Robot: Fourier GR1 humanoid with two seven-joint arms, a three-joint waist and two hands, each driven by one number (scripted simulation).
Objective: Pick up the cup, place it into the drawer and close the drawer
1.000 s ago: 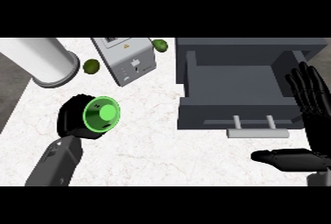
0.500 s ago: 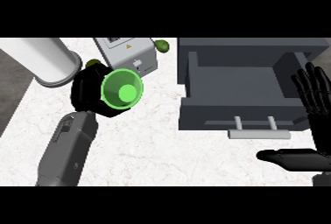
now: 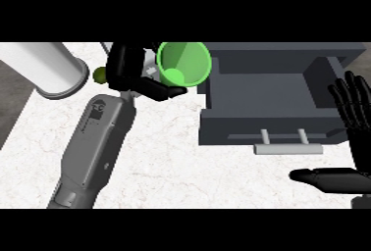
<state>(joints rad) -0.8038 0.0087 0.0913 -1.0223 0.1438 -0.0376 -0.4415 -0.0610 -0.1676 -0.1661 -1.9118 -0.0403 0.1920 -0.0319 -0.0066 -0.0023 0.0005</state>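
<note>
One green cup is in the left hand, whose black fingers curl round its side. The cup is tilted so that its open mouth faces the camera, and it sits over the left wall of the drawer, near the counter's far edge. The grey left forearm runs up from the near edge along the left part of the counter.

There is one drawer, dark grey, pulled open on the right part of the counter. Its front panel faces the near edge and carries one pale handle on two short posts.

The right hand shows at the right edge, just beside the drawer's right wall. Its fingers are straight and point toward the far edge, the thumb sticks out leftward near the drawer's front corner, and it holds nothing.

One white cylinder stands upright at the far left corner. One small olive-green round thing shows between that cylinder and the left hand; what it is cannot be told.
</note>
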